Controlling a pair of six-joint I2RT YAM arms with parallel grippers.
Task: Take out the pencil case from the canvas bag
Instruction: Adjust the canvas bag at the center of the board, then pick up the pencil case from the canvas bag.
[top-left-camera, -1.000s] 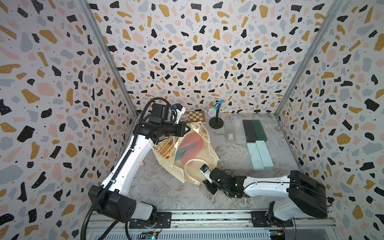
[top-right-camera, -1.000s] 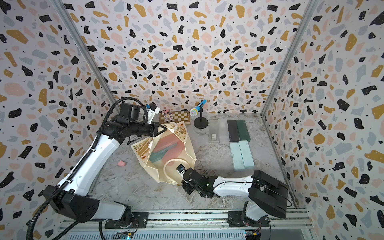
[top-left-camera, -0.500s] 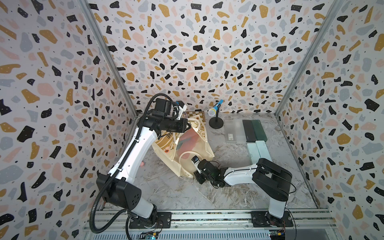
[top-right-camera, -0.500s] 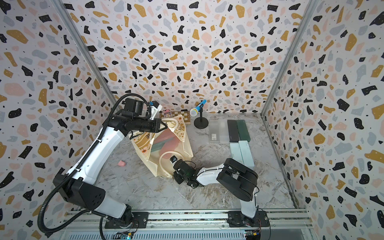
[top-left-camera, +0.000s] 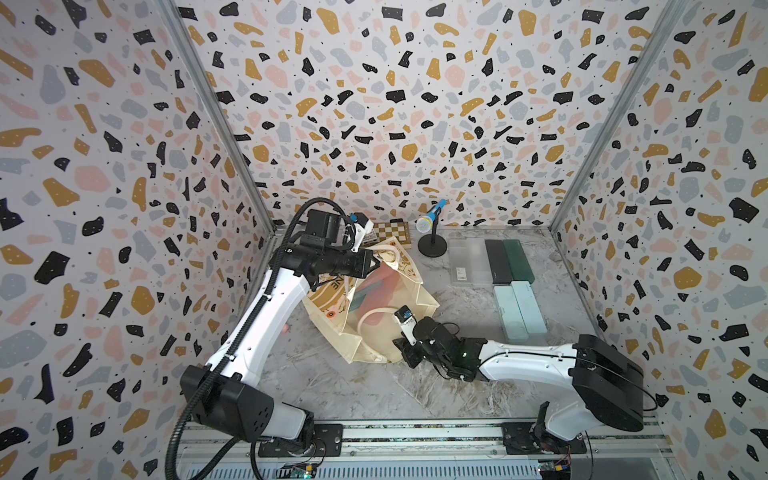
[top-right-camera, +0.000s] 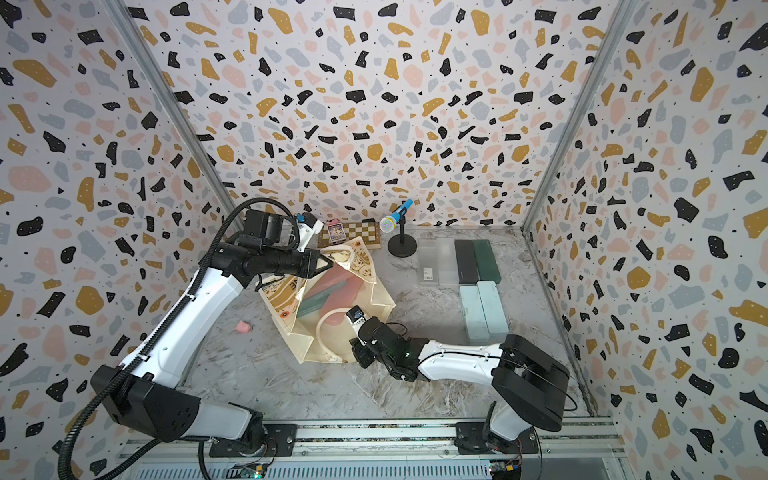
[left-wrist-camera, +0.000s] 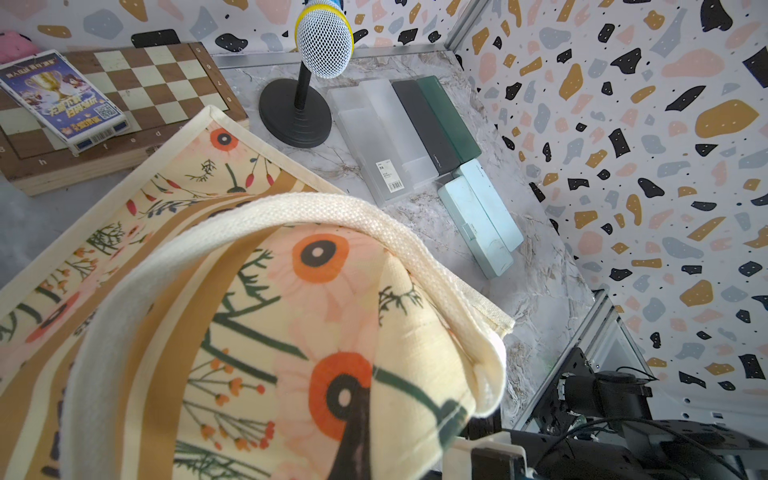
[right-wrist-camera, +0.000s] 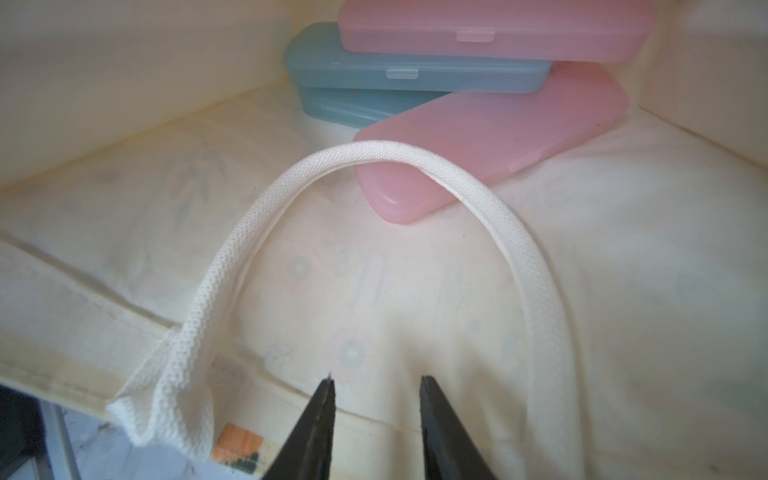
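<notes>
A cream floral canvas bag (top-left-camera: 419, 299) lies open at 9 o'clock of the bench (top-left-camera: 332, 382) centre. The left hand (top-left-camera: 376, 262), pressed together, pinches its 12 o'clock rim. The right hand (right-wrist-camera: 376, 378), fingers spread and empty, sits at its 5 o'clock mouth (pink and blue pencil cases (right-wrist-camera: 490, 158) lie inside).

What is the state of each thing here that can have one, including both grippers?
Bag: on its side, mouth held open.
Left gripper: shut on bag's upper edge.
Right gripper: open, empty, at bag's mouth.
Cases in bag: closed, stacked.
Table cases: closed, lying flat.
Microphone: on its stand.
</notes>
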